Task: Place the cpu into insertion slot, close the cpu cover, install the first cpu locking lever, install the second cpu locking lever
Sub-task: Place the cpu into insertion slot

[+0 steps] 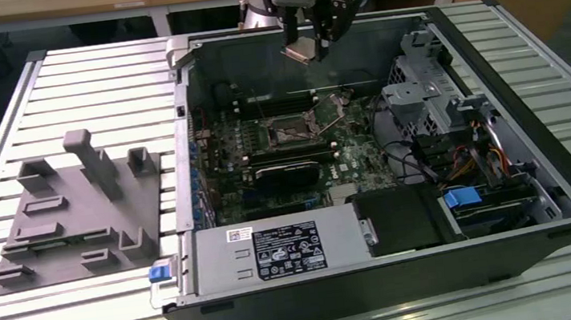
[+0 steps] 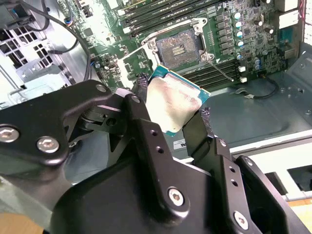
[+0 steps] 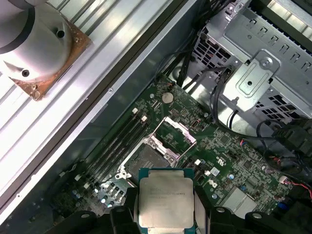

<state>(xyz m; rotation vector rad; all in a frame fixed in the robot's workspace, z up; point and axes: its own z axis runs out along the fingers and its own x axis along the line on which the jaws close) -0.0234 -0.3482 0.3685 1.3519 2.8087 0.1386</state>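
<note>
An open computer case (image 1: 549, 203) is laid on its side on the slatted desk (image 1: 83, 86), with a grey moulded fixture (image 1: 76, 212) set beside it towards the desk's edge at the exterior view's left. The end effector (image 1: 307, 44) is held above the far part of the case, near the desk's far edge, and is clamped on the cpu (image 1: 301, 51).

In the second wrist view the cpu (image 2: 176, 102) is seen gripped by two opposite edges between the black fingers (image 2: 146, 131), its silver-beige top face turned to the camera and tilted. It is well apart from the green motherboard (image 3: 229, 165) below.

The insertion slot (image 3: 145, 161) is seen on the motherboard, dark inside a silvery rim, with nothing seated in it. The cpu cover (image 3: 178, 132) is swung up from the slot at one side, the board showing through its window. Long black memory slots (image 3: 119, 141) run just beside the slot. A grey power supply (image 1: 274, 252) is mounted at the case's near side.
</note>
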